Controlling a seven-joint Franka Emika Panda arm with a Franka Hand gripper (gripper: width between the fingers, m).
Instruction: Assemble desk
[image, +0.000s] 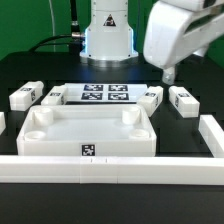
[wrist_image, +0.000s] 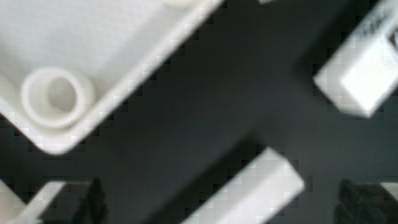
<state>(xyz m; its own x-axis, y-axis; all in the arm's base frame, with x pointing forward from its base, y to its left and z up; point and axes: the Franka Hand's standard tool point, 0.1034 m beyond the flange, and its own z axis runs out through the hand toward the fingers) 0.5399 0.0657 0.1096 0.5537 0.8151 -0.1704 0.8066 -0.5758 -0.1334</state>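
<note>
Black matte table (image: 178, 128) below. Just in front of the desk top (image: 55, 143), saw a long low white rail (image: 40, 167). Found the top a smooth white plastic tray, rim raised, corner socket (wrist_image: 54, 95) round. Beside its far corners, noted short square white legs (image: 150, 98), two each side. Past its far corner on the exterior view's right, spotted the gripper (image: 168, 72) hovering, fingers (wrist_image: 68, 203) spread apart.

We saw the desk top (image: 50, 143) as smooth white plastic with a faint sheen, its legs (image: 22, 97) alike. The table (image: 40, 70) looked matt black.
</note>
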